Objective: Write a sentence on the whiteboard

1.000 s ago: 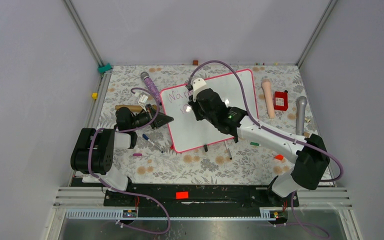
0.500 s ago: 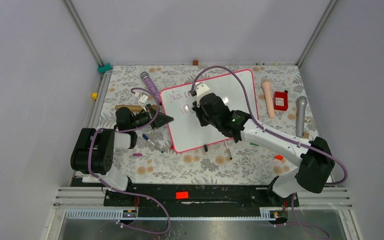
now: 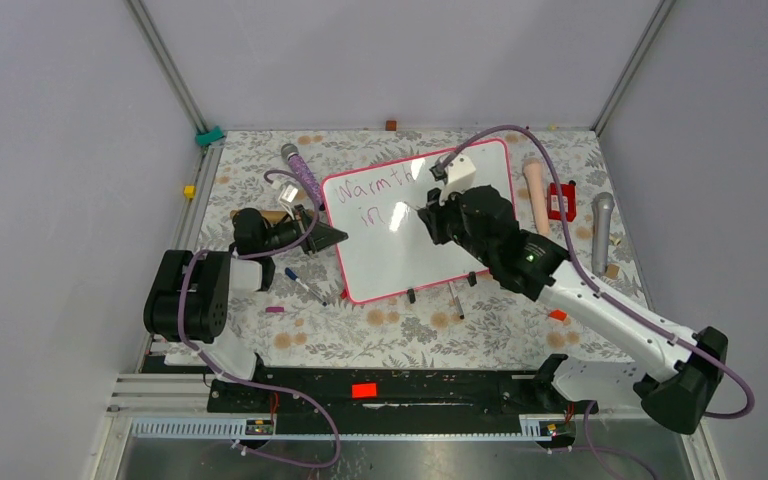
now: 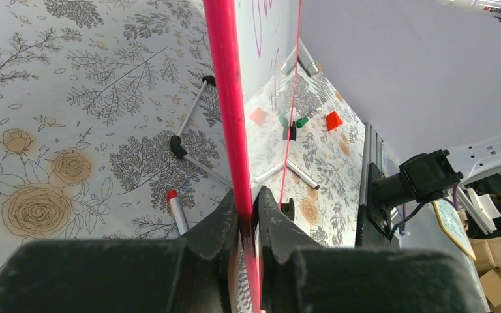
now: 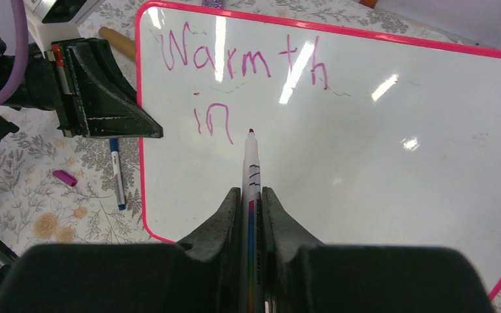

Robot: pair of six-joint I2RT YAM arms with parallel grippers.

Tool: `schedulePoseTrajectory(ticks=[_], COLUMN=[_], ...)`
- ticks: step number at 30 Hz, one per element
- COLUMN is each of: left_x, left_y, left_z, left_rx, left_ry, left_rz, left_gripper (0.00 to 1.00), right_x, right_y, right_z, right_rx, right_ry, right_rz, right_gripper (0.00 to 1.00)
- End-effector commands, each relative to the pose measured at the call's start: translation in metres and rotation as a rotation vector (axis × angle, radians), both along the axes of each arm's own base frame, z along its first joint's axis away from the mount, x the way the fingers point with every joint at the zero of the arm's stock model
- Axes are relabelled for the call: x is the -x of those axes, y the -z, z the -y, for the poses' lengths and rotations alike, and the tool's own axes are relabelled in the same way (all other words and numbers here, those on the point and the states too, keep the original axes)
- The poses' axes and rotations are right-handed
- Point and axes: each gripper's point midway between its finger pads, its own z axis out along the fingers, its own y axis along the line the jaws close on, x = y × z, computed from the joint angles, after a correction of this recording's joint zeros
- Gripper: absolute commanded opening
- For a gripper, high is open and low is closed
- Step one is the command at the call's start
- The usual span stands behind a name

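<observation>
The whiteboard point(image 3: 430, 255) has a pink frame and stands tilted on the floral table. It carries the sentence in purple-pink letters: "Warmth" point(image 3: 375, 187) with "in" point(image 3: 370, 213) below. My left gripper point(image 3: 338, 237) is shut on the board's left frame edge point(image 4: 225, 98), pinched between its fingers point(image 4: 248, 199). My right gripper point(image 3: 428, 212) is shut on a white marker point(image 5: 250, 169) over the board's middle. The marker tip point(image 5: 250, 132) sits just right of "in" point(image 5: 212, 120), below "Warmth" point(image 5: 244, 62). I cannot tell whether the tip touches the board.
A blue pen point(image 3: 305, 286) and a purple cap point(image 3: 275, 310) lie left of the board. A purple microphone point(image 3: 300, 170) and a wooden stick point(image 3: 258, 214) lie behind my left arm. A beige handle point(image 3: 536, 195), red box point(image 3: 562, 200) and grey microphone point(image 3: 600, 230) lie at right.
My right arm has risen and moved slightly right over the board with the marker, uncovering "Warmth" and "in". The left gripper has kept its hold on the board edge.
</observation>
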Motion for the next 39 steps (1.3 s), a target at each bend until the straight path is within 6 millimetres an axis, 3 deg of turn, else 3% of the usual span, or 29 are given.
schedulePoseTrajectory(ticks=[1,8,12,22,32,39], left_x=[-0.025,-0.028,-0.024,-0.022,-0.016,-0.018], left_y=[0.011,0.010,0.003,0.006,-0.004,-0.003], left_z=[-0.010,-0.017,-0.015,-0.021,-0.033,-0.033], left_rx=[-0.067,-0.045,0.003,-0.028,0.018,0.023], left_ry=[-0.086,-0.095,-0.075,-0.145,-0.162,-0.166], left_rz=[0.050,0.028,0.049,0.062,0.110,0.109], left_gripper=[0.00,0.00,0.00,0.00,0.00,0.00], right_x=[-0.002,-0.017,-0.023,-0.029,-0.024,-0.012], right_y=[-0.016,-0.051,-0.059,-0.014,0.024,0.024], right_z=[0.015,0.018,0.016,0.017,-0.018,-0.018], right_rx=[-0.086,-0.113,-0.122,-0.083,-0.178,-0.178], right_ry=[0.034,0.039,0.048,0.069,-0.027,-0.052], right_rz=[0.045,0.105,0.114,0.071,-0.045,-0.099], right_gripper=[0.00,0.00,0.00,0.00,0.00,0.00])
